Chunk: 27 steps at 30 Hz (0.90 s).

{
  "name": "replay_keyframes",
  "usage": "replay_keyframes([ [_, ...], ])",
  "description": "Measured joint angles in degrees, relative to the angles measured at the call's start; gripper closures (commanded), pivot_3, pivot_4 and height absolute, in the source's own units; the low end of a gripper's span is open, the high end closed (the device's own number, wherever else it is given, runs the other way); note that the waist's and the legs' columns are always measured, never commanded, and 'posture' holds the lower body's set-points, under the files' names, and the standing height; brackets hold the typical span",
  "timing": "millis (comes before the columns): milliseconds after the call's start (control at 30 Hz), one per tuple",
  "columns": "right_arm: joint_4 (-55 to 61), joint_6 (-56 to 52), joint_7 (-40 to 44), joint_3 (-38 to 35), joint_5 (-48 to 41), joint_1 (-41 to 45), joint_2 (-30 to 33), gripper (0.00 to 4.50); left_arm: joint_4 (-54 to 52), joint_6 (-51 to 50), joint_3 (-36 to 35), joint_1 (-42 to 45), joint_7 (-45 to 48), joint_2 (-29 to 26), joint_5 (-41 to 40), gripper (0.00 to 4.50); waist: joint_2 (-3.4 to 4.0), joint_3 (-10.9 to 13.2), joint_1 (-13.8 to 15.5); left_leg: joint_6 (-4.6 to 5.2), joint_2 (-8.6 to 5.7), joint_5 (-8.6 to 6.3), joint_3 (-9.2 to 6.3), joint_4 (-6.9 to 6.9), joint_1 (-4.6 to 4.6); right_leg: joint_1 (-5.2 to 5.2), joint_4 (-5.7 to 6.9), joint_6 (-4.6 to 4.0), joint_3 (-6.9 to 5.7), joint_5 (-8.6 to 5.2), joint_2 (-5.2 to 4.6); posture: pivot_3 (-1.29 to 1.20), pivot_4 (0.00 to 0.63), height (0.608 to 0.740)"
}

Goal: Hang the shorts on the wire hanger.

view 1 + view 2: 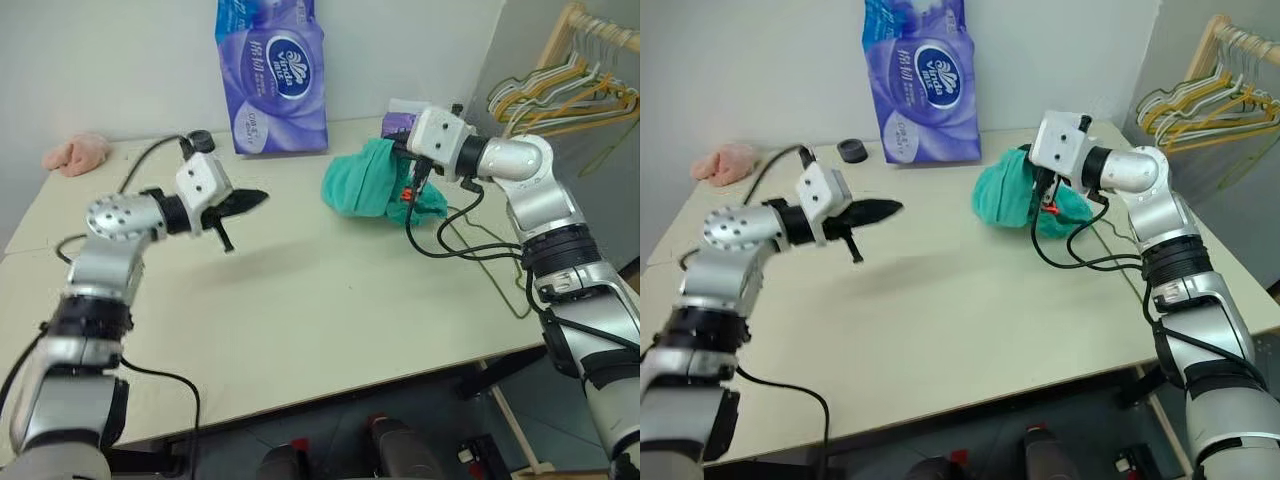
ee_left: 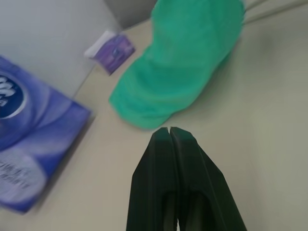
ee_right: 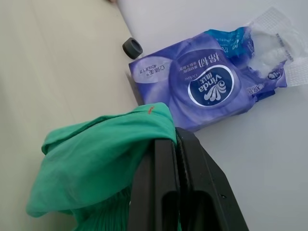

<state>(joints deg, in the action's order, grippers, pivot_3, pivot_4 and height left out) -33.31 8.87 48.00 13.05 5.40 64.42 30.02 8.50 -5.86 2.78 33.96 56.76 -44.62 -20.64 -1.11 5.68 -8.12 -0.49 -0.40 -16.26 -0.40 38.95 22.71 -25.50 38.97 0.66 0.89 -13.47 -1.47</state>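
- Nearest me, left gripper hangs over the table, jaws together, empty.
- Right gripper has its jaws clamped on the shorts, bunched above the table's far side.

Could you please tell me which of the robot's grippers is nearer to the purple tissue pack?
Left, narrowly. The left gripper, fingers shut and empty, hovers over the table just in front of the tissue pack. The right gripper, shut on the shorts, is off to the pack's right.

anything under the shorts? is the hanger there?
The shorts hang bunched from the shut right gripper, their lower part on the table. Whatever lies beneath is covered. A small purple pack sits behind them.
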Motion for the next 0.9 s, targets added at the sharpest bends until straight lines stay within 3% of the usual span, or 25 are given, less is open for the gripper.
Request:
replay_keyframes([
  [100, -0.15, -3.0, 0.47, -0.05, 0.15, 1.55, -0.57, 4.5, -10.09, -5.89, -1.68, -5.5, -3.65, 3.61, -3.18, 3.85, 0.02, -0.01, 0.39, 0.18, -0.03, -0.11, -0.02, 0.0, -0.24, 0.23, 0.01, 0.0, -0.02, 0.0, 0.0, -0.11, 0.053, 0.74],
  [233, -0.11, -3.86, 0.44, -0.04, 0.3, 4.19, -1.62, 4.5, -15.55, -7.61, 0.0, -8.63, -8.01, 9.3, -2.11, 2.67, 0.0, -0.05, 0.62, 0.18, -0.08, -0.1, 0.0, 0.02, -0.24, 0.24, 0.0, 0.0, -0.01, 0.0, -0.03, -0.11, 0.049, 0.74],
  [400, 3.03, -6.83, 2.0, -0.02, 0.07, 4.38, -2.66, 4.5, -13.88, -2.96, 5.32, -7.65, -14.07, 16.2, 7.15, 1.07, -0.02, -0.1, 0.67, 0.17, -0.08, -0.1, 0.03, 0.02, -0.25, 0.24, 0.01, 0.0, 0.0, 0.01, -0.04, -0.12, 0.043, 0.74],
  [567, 8.2, -10.72, 3.91, -0.05, -0.9, 4.38, -3.13, 4.5, -2.28, 6.93, 7.03, -2.05, -22.63, 20.85, 18.38, 1.07, -0.02, -0.12, 0.3, 0.17, -0.08, -0.1, 0.03, 0.02, -0.24, 0.23, 0.0, 0.0, -0.02, 0.01, -0.05, -0.14, 0.042, 0.74],
  [900, 13.63, -17.48, 6.2, -0.75, -2.71, 4.44, -1.79, 4.5, 22.48, 22.66, 6.79, 5.9, -30.7, 27.5, 25.34, 1.07, -0.01, -0.13, -0.06, 0.18, -0.09, -0.1, -0.01, 0.0, -0.23, 0.21, 0.01, 0.0, -0.09, 0.01, -0.08, -0.19, 0.039, 0.74],
])
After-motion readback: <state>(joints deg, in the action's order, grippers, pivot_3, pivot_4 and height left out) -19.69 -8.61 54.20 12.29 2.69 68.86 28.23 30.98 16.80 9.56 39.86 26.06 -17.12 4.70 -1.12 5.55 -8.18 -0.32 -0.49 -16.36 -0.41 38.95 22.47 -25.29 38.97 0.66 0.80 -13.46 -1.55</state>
